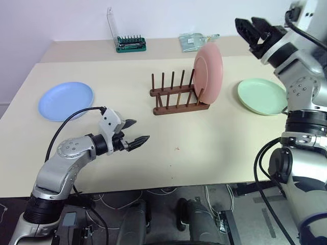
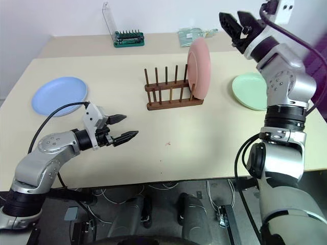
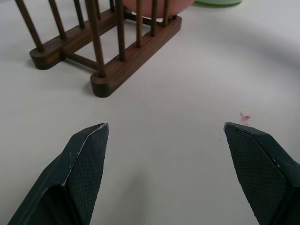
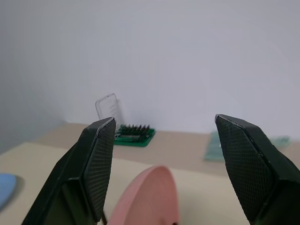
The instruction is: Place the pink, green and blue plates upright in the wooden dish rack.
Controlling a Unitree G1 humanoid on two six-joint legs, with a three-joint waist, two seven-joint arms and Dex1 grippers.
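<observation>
While the pink plate (image 1: 208, 71) stands upright between the pegs at the right end of the wooden dish rack (image 1: 176, 95), the other slots stay free. Green plate (image 1: 261, 96) lies flat on the worktop (image 1: 204, 148) just right of the rack; blue plate (image 1: 66, 100) lies flat well to its left. Right gripper (image 2: 236, 24) hangs high to the right of the pink plate, fingers apart, holding nothing. Left gripper (image 1: 136, 132) hovers low over the worktop in front of the rack, fingers apart and empty. A green bit holder (image 1: 130, 43) sits at the far edge.
</observation>
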